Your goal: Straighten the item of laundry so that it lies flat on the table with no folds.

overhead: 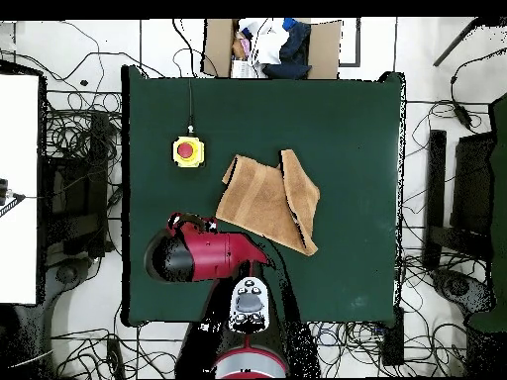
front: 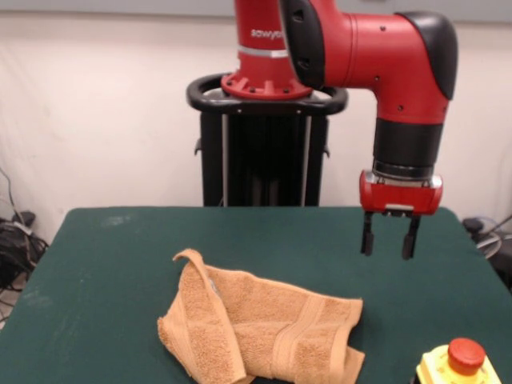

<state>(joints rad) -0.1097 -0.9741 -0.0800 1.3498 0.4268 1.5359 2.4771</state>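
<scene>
The orange-tan terry towel [front: 264,328] lies crumpled on the dark green table [front: 112,264], near the front edge in the front view. Its left part is folded over itself with one corner sticking up, and a woven band runs across it. In the overhead view the towel [overhead: 269,201] sits near the table's [overhead: 347,129] middle, with a fold along its right side. My gripper [front: 389,250] hangs open and empty above the table, up and to the right of the towel, not touching it. In the overhead view the red arm [overhead: 198,254] covers the gripper.
A yellow box with a red stop button [front: 462,362] stands at the front right of the table, close to the towel's right end; it also shows in the overhead view [overhead: 188,150]. An open cardboard box with clothes [overhead: 269,47] sits beyond the table's front edge. Cables lie all around the floor.
</scene>
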